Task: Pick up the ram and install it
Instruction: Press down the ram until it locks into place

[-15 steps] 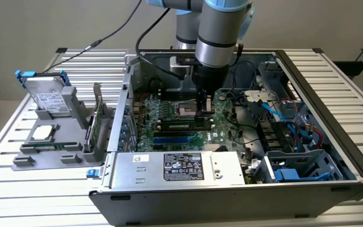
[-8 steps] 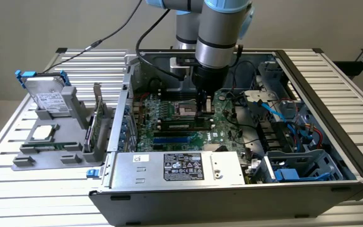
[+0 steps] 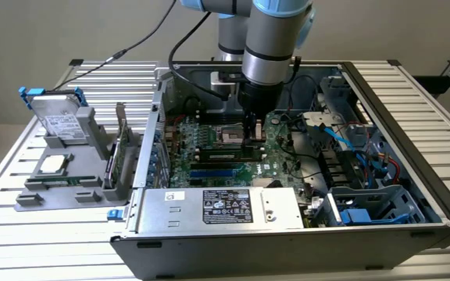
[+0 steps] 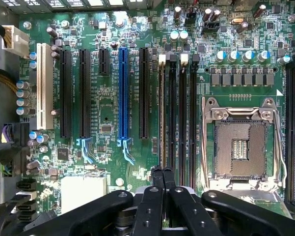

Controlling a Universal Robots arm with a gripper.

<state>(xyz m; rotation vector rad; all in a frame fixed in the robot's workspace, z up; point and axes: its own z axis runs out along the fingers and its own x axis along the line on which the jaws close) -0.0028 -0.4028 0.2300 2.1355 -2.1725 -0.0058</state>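
Inside the computer case [image 3: 412,193] | claw [image 4: 162,172] closed (fingertips pressed together) | positioned over the ram [image 3: 225,156], seated in the motherboard [image 4: 108,113] slot.

Ribbed bare-metal bench [image 3: 428,111]. Computer case [image 3: 287,243]: dull grey sheet metal. Inside it, glossy green circuit board [image 4: 108,113] with matt black plastic slots [image 4: 83,93]. Gripper [image 4: 162,172]: smooth black plastic, slight sheen.
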